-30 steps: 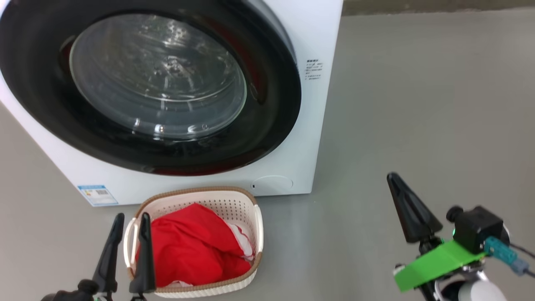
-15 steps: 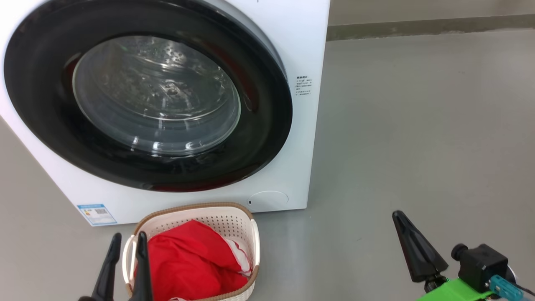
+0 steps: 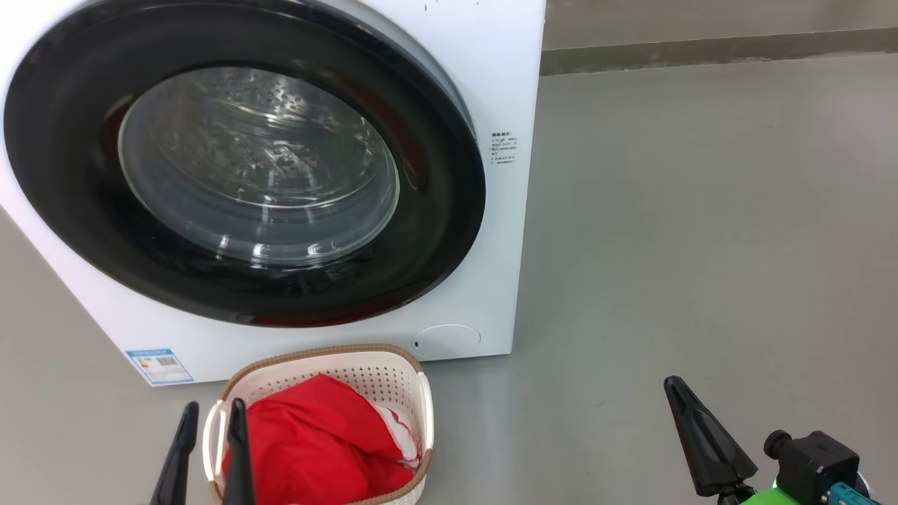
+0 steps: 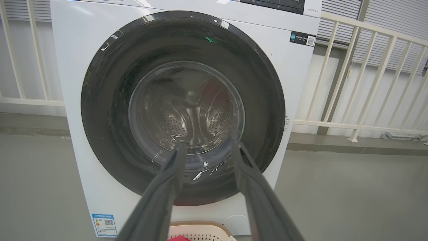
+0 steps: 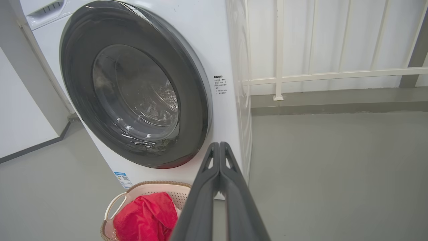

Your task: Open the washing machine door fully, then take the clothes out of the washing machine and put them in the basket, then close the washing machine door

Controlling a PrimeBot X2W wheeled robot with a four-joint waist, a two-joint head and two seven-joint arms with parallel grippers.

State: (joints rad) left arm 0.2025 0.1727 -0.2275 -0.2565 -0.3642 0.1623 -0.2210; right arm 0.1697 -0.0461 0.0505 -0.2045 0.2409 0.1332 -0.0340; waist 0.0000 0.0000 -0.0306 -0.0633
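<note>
Item: floor (image 3: 701, 210), smooth grey, lying level and stretching away to the right.
Standing directly on it:
- washing machine (image 3: 512, 84), white, sitting at the left, its base resting on the grey surface.
- basket (image 3: 317, 350), cream with a brown rim, sitting just in front of the washing machine's lower edge.
Far edge: a low grey kerb (image 3: 701, 45) is running along it.

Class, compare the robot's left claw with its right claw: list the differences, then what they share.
The left claw has its fingers apart; the right claw has them pressed together. The left claw sits beside the basket; the right claw is over bare floor. Both are dark, long-fingered and empty.
</note>
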